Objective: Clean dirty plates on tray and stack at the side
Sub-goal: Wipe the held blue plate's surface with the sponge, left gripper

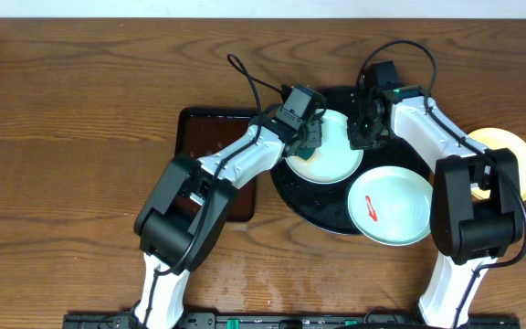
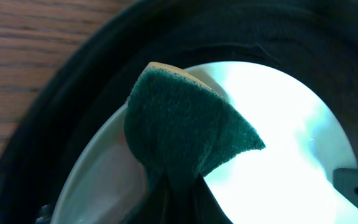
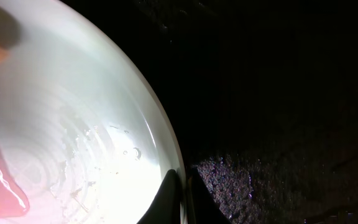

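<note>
Green sponge (image 2: 185,124), tan-backed, sits pinched in the left gripper (image 1: 310,139) over the nine o'clock edge of the mint plate (image 1: 334,157). That plate lies on the upper part of the black tray (image 1: 313,206). I can't tell whether sponge and plate touch, and the fingers are lost in shadow. The right gripper (image 1: 369,137) is closed on that plate's rim at three o'clock, its fingertips (image 3: 163,199) in view at the frame's bottom edge. A smeared plate (image 1: 391,208) overhangs the tray's rim at five o'clock. The yellow plate (image 1: 510,151) lies on the table (image 1: 62,137) at three o'clock, half hidden behind the right arm. The brown tray (image 1: 210,137) at nine o'clock is partly covered by the left arm.
</note>
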Motion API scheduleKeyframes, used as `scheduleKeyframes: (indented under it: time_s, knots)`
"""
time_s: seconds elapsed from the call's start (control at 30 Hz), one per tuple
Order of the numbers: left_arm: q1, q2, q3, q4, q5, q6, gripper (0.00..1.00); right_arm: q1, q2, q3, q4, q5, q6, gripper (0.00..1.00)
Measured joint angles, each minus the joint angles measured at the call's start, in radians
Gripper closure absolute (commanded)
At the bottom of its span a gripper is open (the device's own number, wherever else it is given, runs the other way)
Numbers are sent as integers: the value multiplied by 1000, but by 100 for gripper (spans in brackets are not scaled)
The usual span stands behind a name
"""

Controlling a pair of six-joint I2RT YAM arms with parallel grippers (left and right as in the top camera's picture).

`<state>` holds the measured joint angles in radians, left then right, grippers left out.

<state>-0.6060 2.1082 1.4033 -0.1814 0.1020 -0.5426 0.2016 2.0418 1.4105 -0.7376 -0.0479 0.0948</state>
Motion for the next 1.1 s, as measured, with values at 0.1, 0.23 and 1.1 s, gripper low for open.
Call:
scheduleKeyframes:
  time_s: [0.1, 0.23, 1.1]
  knots:
    - [11, 8, 5, 2, 50, 0, 92, 0, 0, 0, 0, 0, 0, 99]
    - [26, 14, 8, 11, 126, 0, 92, 0, 0, 0, 0, 0, 0, 99]
    - [28, -80, 61, -67, 95, 106, 92, 1, 0, 0, 4, -1, 0, 99]
